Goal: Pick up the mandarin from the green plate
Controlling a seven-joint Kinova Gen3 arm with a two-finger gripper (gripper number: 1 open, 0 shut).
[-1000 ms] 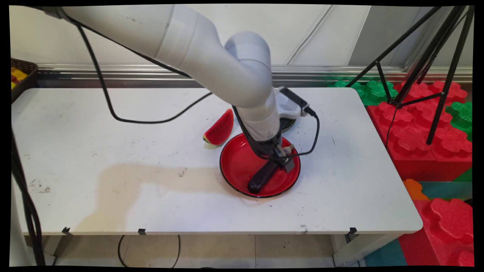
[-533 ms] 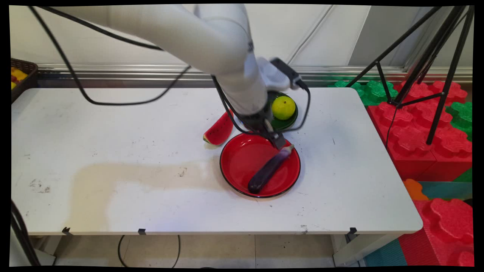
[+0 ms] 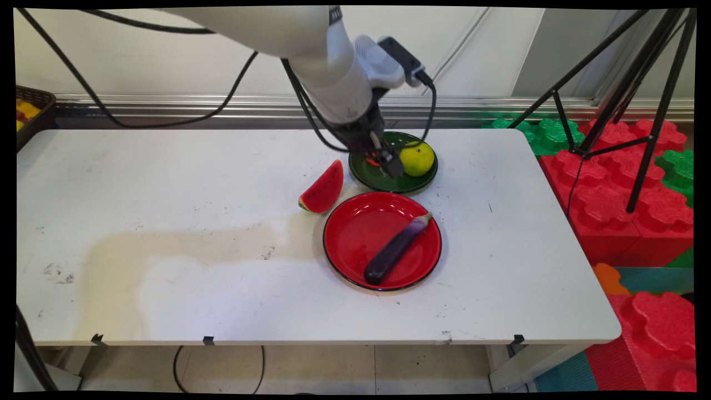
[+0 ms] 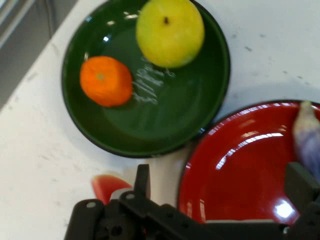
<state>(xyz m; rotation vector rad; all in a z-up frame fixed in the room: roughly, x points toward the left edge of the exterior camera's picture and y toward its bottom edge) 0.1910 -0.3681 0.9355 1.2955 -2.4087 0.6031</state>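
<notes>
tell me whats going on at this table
A white Kinova arm's claw hangs open and empty above the green plate, which holds a yellow-green pear and an orange. In front of it an eggplant lies on the red plate. A watermelon slice sits on the table beside both plates.

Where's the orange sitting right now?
The orange lies in the green plate beside the yellow-green fruit, at the table's far side. In the main view the pincer mostly hides it.
</notes>
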